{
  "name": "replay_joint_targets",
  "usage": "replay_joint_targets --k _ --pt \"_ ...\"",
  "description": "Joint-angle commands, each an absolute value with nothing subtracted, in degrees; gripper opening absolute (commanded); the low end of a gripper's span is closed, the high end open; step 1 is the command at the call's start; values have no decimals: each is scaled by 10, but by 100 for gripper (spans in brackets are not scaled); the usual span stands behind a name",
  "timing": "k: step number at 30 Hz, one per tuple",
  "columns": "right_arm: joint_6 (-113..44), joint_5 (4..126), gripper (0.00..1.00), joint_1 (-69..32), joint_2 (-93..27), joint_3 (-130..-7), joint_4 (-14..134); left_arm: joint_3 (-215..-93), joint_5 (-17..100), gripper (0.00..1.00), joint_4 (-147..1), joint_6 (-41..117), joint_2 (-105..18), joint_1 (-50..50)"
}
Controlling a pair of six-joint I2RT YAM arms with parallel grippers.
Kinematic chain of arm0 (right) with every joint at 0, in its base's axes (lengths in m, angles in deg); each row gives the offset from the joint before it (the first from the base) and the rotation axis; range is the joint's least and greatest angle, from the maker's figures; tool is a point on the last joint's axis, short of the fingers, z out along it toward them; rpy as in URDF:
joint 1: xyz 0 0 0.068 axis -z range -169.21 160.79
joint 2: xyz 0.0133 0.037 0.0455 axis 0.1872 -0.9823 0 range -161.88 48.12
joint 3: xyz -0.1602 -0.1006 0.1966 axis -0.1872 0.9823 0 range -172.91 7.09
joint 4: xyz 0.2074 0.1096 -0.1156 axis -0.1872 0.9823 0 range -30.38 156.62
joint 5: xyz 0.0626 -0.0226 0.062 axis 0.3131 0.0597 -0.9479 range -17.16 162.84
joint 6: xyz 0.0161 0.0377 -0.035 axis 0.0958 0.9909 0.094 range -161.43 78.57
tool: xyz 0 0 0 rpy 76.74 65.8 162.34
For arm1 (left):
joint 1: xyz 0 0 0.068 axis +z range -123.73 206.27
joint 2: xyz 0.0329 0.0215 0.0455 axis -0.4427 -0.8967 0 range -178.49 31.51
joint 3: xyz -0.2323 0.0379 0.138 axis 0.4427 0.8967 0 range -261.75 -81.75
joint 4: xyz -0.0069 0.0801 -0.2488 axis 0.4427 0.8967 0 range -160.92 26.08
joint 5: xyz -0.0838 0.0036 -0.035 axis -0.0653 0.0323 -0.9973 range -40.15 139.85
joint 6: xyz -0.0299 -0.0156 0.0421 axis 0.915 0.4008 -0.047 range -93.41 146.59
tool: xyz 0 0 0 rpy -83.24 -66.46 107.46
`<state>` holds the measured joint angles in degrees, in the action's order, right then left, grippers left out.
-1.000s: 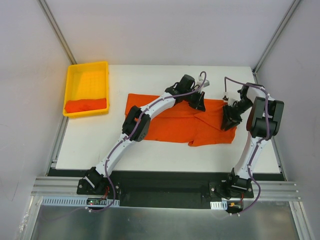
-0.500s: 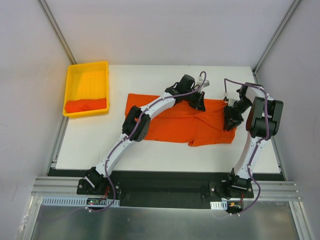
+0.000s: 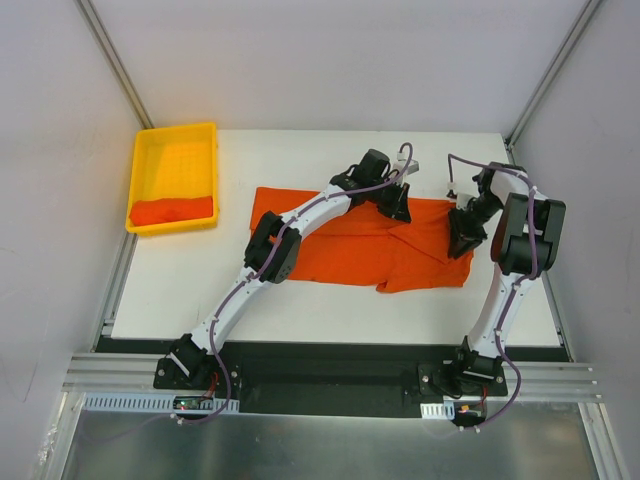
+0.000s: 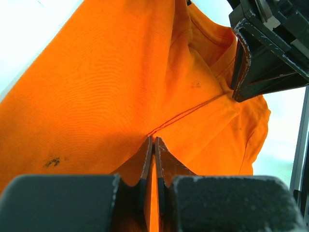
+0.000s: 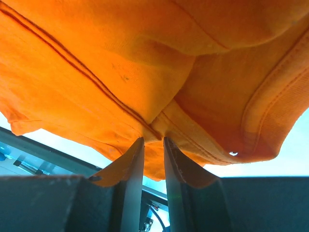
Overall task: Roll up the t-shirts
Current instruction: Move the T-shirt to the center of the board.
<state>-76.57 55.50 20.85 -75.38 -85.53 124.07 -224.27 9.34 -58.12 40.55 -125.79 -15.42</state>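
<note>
Nearest you, a silver metal rail [image 3: 100,378] runs along the table edge and carries both arm bases. Beyond it lies the white tabletop [image 3: 180,290].

The plain bright orange soft cloth t-shirt [image 3: 350,250] is spread flat across the middle of the table, lengthwise from left to right, with its near right part folded over and rumpled. Both arms reach over it, so part of the cloth is hidden beneath the left arm.

Your right gripper [image 3: 462,240] is down on the shirt's right end. In its wrist view the right gripper [image 5: 153,139] has its fingers nearly together, and a seamed fold of the t-shirt [image 5: 96,72] lies at their tips, not yet gripped. A thick stitched hem [image 5: 270,96] curves along the right, with a small hole [image 5: 233,153] showing light just beside it.

Your left gripper [image 3: 395,205] sits at the shirt's far edge, near the middle. Its wrist view shows the left gripper [image 4: 153,140] with its fingers pressed together on a thin pinch of the t-shirt [image 4: 96,87], where a seam runs up to their tips. Dark smudges [image 4: 53,159] mark the cloth at lower left. A black, scuffed machine part [image 4: 260,63] blocks the upper right of that view.

At the far left corner, well apart from the shirt, stands a yellow rectangular plastic tray [image 3: 175,130]. An orange cloth bundle [image 3: 172,210] lies at its near end.
</note>
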Motion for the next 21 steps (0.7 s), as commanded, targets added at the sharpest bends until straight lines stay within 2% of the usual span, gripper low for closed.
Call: replay_joint_targets --k 1,5,12,21 --pt "-761 574 24 198 -756 -876 1260 -2241 79 0 -585 401 -1251 -163" --pt "-761 583 21 193 -758 -877 1261 -2241 81 0 -586 399 -1251 -163" --pt "-768 579 1 192 -759 -879 1266 -2242 85 0 -584 392 -1251 -164" --pt "-773 532 1 200 -677 -890 1276 -2240 52 0 -567 364 -1217 -157"
